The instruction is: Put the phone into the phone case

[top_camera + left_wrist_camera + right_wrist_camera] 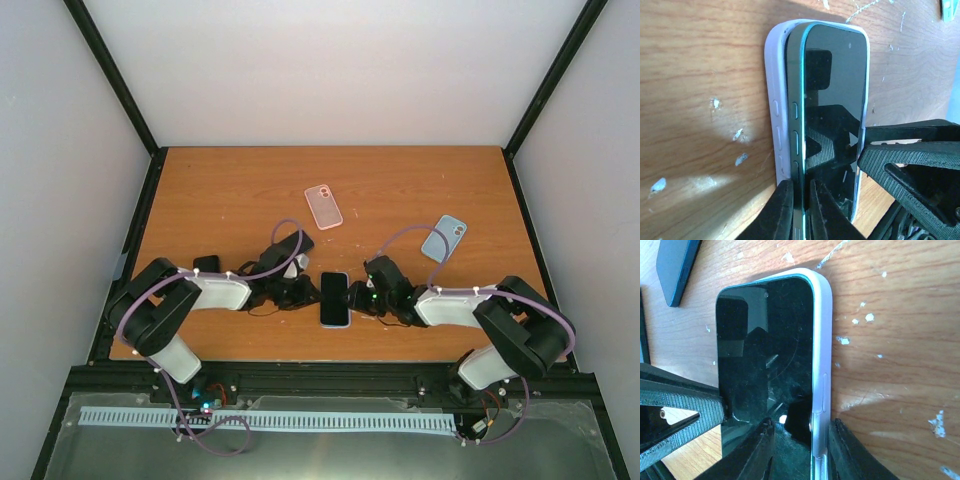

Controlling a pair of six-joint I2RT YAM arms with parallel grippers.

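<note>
- Top view: the phone [335, 298] lay screen-up at the near middle of the table [220, 190]. Both arms reached in low and flat from either side, with the left gripper [310, 293] at the phone's left edge and the right gripper [363, 297] at its right. A pink case [323, 206] and what looked like a light-blue case [444, 237] sat well apart from it, farther back.
- Left wrist view: the phone was only partly inside the white phone case [771, 100]. Its teal edge on this side rode above the case's rim. The left jaws were pinched tight on that teal edge.
- Right wrist view: this side looked seated, with the screen flush against the rim. The right fingers [762, 450] stood narrow, straddling the cased edge. I couldn't tell if they were clamping or just resting there.
- My read: this was the seating step, and 1 side was already in. The next move probably called for letting go of the raised left edge and pressing it down into the rim. The right side would need to keep the case from sliding.
</note>
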